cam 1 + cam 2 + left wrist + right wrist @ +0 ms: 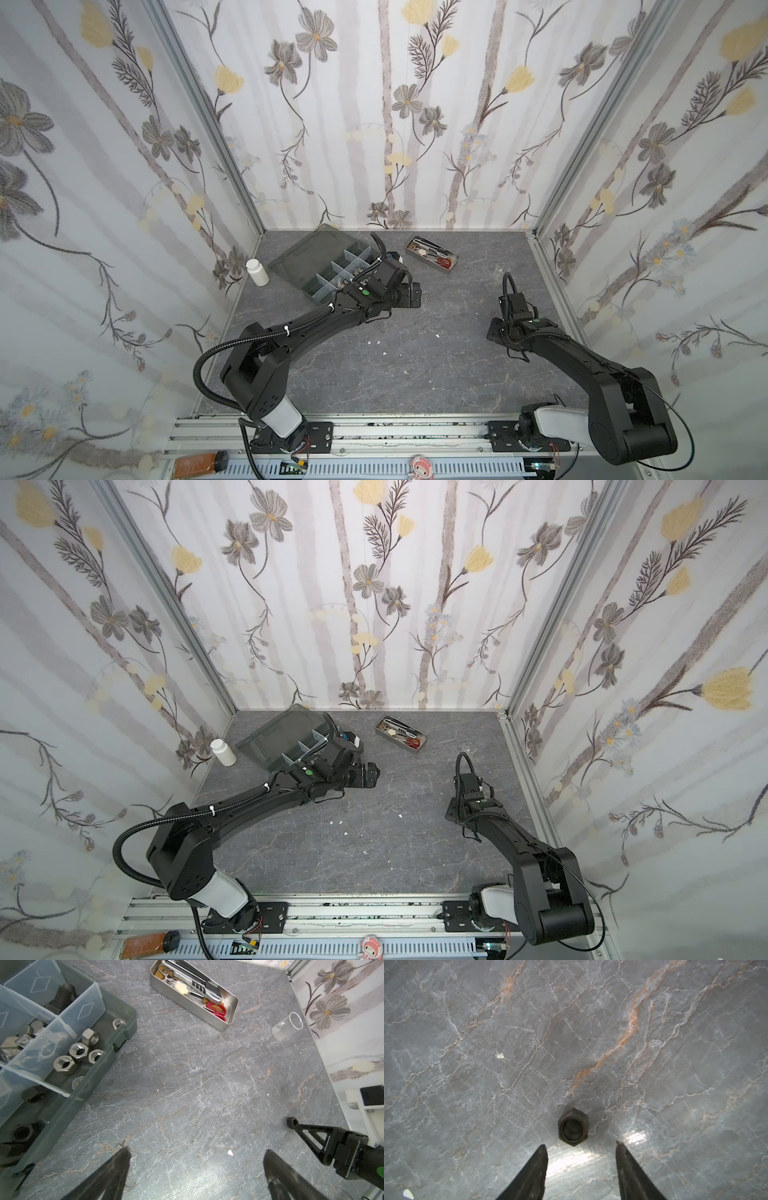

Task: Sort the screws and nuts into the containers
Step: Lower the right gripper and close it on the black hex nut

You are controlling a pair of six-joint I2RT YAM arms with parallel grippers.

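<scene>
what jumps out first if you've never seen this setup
A lone black nut lies on the grey table, just ahead of the right gripper, whose jaws stand open. At the table's back left, an open grey box holds a cluster of silver nuts, and a metal tin of tools sits apart to its right.

Floral walls (374, 124), grey marbled tabletop (415, 353)

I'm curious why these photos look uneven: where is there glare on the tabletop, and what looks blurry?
Right wrist view: white glare patches on the tabletop beside the black nut; left wrist view: left gripper's fingers blurred, silver nuts sharp; both top views: even light, no harsh glare.
</scene>
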